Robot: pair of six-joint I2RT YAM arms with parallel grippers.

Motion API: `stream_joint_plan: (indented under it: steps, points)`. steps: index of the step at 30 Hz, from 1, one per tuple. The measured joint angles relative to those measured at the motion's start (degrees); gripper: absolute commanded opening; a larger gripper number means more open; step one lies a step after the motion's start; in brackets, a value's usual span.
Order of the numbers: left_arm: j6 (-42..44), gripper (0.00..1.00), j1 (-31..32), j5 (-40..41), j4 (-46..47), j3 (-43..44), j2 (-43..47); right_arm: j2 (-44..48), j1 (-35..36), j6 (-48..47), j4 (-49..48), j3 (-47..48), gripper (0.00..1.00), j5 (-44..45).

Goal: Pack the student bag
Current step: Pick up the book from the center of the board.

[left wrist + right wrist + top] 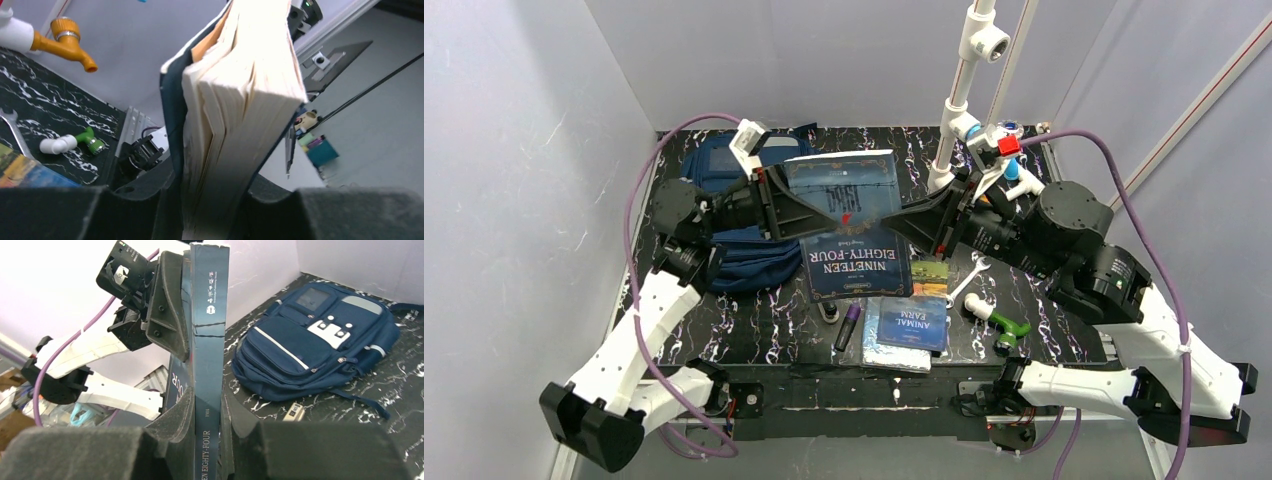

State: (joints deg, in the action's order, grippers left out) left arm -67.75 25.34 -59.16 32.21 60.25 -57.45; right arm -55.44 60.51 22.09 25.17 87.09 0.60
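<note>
A dark blue book titled "Nineteen Eighty-Four" (852,225) is held tilted in the air above the table, between both grippers. My left gripper (784,205) is shut on its page edge, which shows in the left wrist view (235,100). My right gripper (912,222) is shut on its spine, which shows in the right wrist view (207,340). The navy student bag (724,175) lies at the back left, partly hidden under the left arm and the book. In the right wrist view the bag (310,340) lies flat, front pockets up, and looks closed.
An "Animal Farm" book (912,322), a purple marker (848,326), a wrench (969,278) and a white-green pipe fitting (996,322) lie near the front. A white pipe stand (964,90) with taps rises at the back right. A small beige object (294,411) lies beside the bag.
</note>
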Motion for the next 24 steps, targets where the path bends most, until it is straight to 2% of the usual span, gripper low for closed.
stream_joint_plan:
  steps: [5, 10, 11, 17, 18, 22, 23, 24]
  points:
    - [-4.31, 0.17, 0.0, 1.36, 0.22, -0.92, -3.45, 0.66, -0.07, 1.75, 0.28, -2.03, 0.01, 4.72]
    - [-5.64, 0.03, 0.0, 3.19, 0.11, -1.22, -3.08, 1.6, -0.07, 4.83, -0.79, -3.96, 0.05, 7.56]
    - [-5.97, 0.01, 0.02, 3.39, 0.13, -1.22, -2.99, 1.92, -0.07, 5.53, -1.55, -4.55, 0.09, 7.61]
    - [-7.52, 0.0, -0.31, 4.74, -0.2, -1.29, -2.93, 1.57, -0.39, 9.44, -5.42, -6.32, 0.48, 7.15]
    - [-8.0, 0.0, -0.33, 5.18, -0.2, -1.29, -2.93, 1.27, -0.52, 10.05, -6.54, -6.36, 0.52, 7.02]
    - [-8.81, 0.0, -0.33, 6.25, -0.17, -1.29, -2.93, -0.48, -0.57, 11.5, -11.15, -7.13, 0.49, 5.9]
    - [-8.87, 0.0, -0.33, 6.32, -0.17, -1.29, -2.93, -0.92, -0.68, 11.8, -11.89, -7.37, 0.46, 5.6]
    - [-8.98, 0.0, -0.33, 6.29, -0.2, -1.29, -2.91, -1.44, -0.79, 12.07, -12.31, -7.41, 0.36, 5.35]
